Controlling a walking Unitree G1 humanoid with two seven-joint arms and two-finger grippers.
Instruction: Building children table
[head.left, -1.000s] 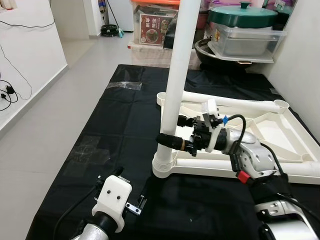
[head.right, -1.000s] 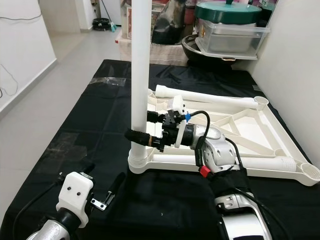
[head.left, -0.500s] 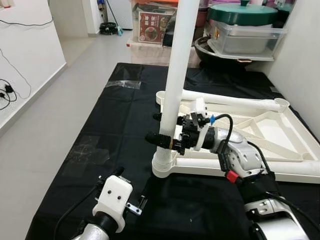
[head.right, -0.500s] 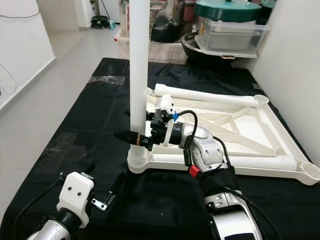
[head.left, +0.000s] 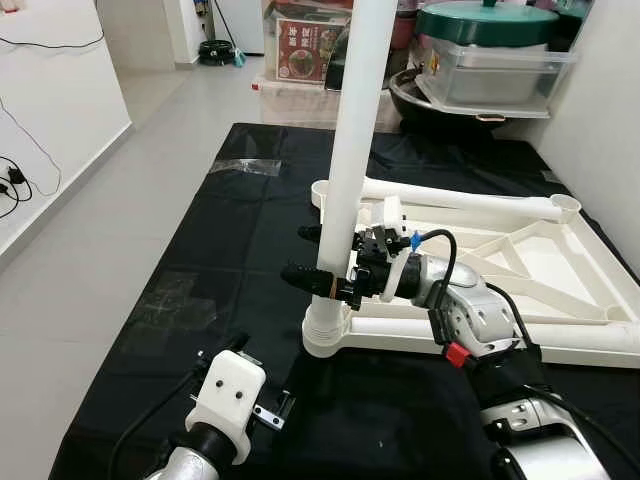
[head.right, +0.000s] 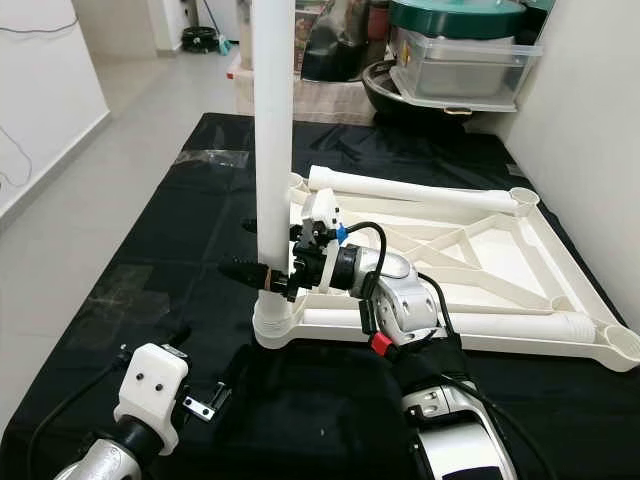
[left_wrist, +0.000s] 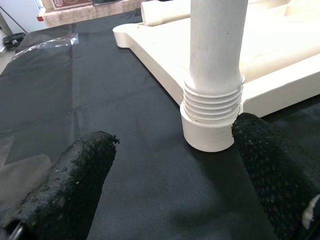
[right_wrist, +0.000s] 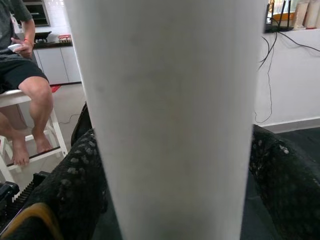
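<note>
The right gripper (head.left: 318, 258) is set around the upright white leg (head.left: 350, 160), one black finger (right_wrist: 70, 190) on each side of the tube and both pressed against it, a short way above the ribbed collar at the leg's foot. The leg stands vertical in the near left corner socket of the upturned white table (head.left: 560, 270), which lies flat on a black cloth (head.left: 230, 250) spread over a table top. A second leg (head.left: 460, 202) lies horizontally along the far edge of the table frame, and another ribbed tube (head.right: 525, 325) lies along the near edge. The left gripper (left_wrist: 165, 175) hangs low over the cloth, in front of the socket, its two padded fingers (left_wrist: 75, 175) spread well apart and holding nothing; from the left wrist view the foot of the leg (left_wrist: 212, 107) shows between them, further off, without contact. Behind the cloth stand a clear storage tub with a green lid (head.left: 490, 50) and other household clutter. In the right wrist view a person (right_wrist: 22, 75) sits on a white stool beyond the leg.
</note>
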